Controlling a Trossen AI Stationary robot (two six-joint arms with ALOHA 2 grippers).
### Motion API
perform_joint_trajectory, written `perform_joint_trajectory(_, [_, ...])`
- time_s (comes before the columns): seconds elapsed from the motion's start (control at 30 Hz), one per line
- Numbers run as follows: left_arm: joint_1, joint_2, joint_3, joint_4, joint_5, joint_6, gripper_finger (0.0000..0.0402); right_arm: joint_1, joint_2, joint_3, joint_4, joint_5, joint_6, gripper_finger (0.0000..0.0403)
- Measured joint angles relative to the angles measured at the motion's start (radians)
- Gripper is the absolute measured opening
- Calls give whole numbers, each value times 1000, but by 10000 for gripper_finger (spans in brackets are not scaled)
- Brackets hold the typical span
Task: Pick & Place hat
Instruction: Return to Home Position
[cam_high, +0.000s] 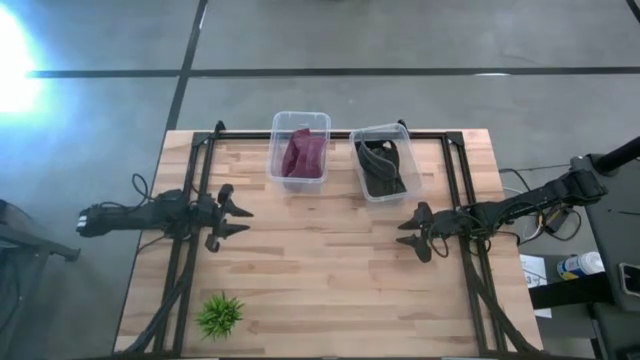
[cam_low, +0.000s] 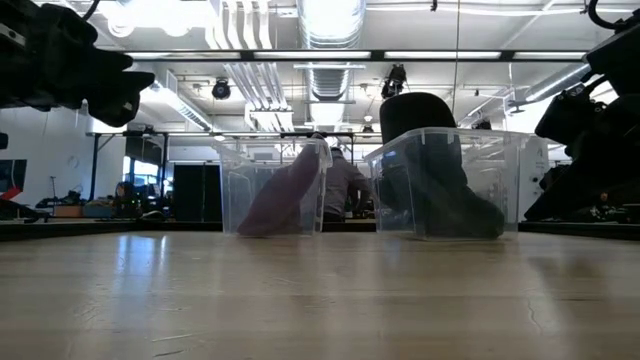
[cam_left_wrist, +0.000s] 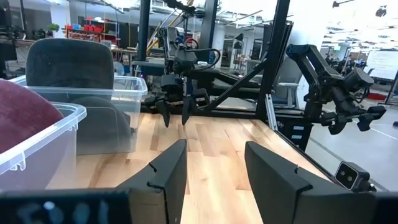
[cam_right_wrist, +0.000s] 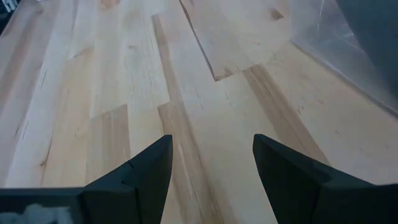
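Note:
A maroon hat (cam_high: 303, 154) lies in a clear plastic bin (cam_high: 299, 121) at the table's far middle; it shows in the low view (cam_low: 282, 194) and the left wrist view (cam_left_wrist: 22, 118). A black hat (cam_high: 383, 166) sits in a second clear bin (cam_high: 381, 132) to its right, seen too in the low view (cam_low: 440, 190). My left gripper (cam_high: 240, 220) hovers open over the table's left part, fingers toward the middle. My right gripper (cam_high: 407, 233) hovers open over the right part, facing the left one.
A small green artificial plant (cam_high: 219, 314) stands near the table's near left corner. Black frame rails (cam_high: 460, 170) run along the left, right and far sides. Bare wood (cam_high: 325, 250) lies between the grippers. People and a room show beyond the table in the low view.

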Motion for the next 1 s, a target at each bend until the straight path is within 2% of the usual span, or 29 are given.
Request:
perform_joint_trajectory(0.57, [0,0,1,-1,-2,-1,156,0,0,0,0,0,-3,219])
perform_joint_trajectory(0.67, [0,0,1,-1,-2,-1,156,0,-9,0,-1,-1,-57,219])
perform_joint_trajectory(0.83, [0,0,1,-1,-2,-1,156,-10,-164,0,21,-1,-10,219])
perform_joint_trajectory(1.0, [0,0,1,-1,-2,-1,156,-19,-381,2,131,-33,-180,219])
